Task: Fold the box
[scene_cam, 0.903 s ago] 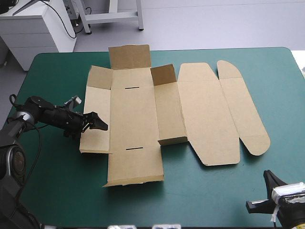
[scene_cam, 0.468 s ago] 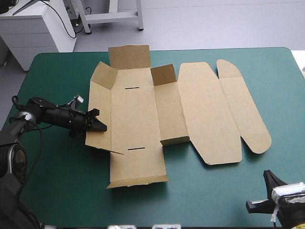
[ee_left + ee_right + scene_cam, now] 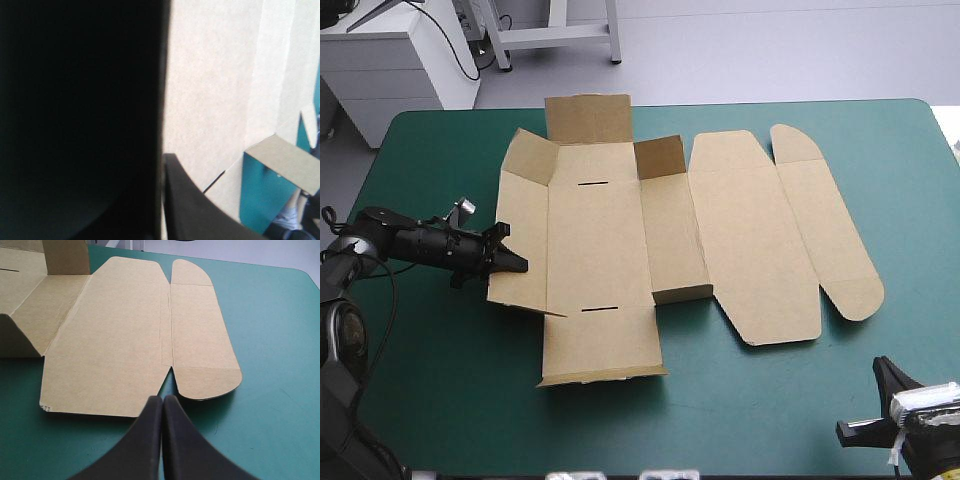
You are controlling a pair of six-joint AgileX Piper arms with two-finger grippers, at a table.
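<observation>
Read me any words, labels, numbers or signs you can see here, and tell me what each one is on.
There is no text to read.
The box is plain brown board with no print on it.
The teal-green cover carries no marking.
The left tool and the right tool show no label.
</observation>
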